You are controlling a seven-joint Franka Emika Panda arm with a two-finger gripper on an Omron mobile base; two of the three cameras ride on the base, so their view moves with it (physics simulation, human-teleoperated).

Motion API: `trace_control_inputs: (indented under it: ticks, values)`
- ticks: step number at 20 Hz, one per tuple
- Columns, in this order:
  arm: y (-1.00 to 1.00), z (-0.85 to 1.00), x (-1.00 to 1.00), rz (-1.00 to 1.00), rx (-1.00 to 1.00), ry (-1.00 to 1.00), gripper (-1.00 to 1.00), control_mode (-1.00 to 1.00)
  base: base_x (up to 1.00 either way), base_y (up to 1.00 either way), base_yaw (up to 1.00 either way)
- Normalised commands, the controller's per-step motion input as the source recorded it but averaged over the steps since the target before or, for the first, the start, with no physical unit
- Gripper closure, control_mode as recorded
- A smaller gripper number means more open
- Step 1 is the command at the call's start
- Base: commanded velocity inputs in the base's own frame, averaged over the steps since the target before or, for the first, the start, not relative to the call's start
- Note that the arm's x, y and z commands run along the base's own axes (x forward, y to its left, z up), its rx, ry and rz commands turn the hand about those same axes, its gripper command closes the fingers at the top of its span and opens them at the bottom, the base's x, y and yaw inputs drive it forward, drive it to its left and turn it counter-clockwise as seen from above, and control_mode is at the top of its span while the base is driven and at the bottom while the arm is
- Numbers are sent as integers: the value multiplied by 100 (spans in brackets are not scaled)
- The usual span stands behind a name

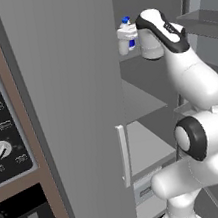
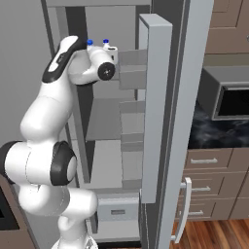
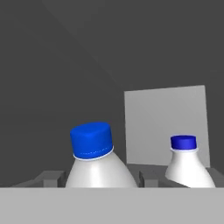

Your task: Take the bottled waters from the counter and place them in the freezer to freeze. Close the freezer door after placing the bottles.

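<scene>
Gripper reaches into the freezer with its jaws pinching a bottle by the shoulders, blue cap up. Second bottle stands at three o'clock of it, slightly farther back. Freezer door hangs open at the right.

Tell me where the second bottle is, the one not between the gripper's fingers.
In the hand view the second bottle stands upright inside the freezer, right of and beyond the nearer bottle, before a pale grey panel.
</scene>
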Motion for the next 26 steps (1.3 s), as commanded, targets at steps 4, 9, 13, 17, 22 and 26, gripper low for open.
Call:
trace_control_inputs:
  ticks: [4, 9, 13, 17, 22, 26]
  values:
    - [0, -19, 42, -3, 0, 1, 100, -100, 0, 0, 0]
    - [0, -24, 46, -4, 1, 0, 100, -100, 0, 0, 0]
    - [0, -39, 15, -1, 1, 0, 100, -100, 0, 0, 0]
    - [0, -54, 7, 0, 0, 1, 100, -100, 0, 0, 0]
    - [0, -57, 17, 0, 0, 7, 100, -100, 0, 0, 0]
    - [6, -32, 32, 0, 0, 11, 100, -100, 0, 0, 0]
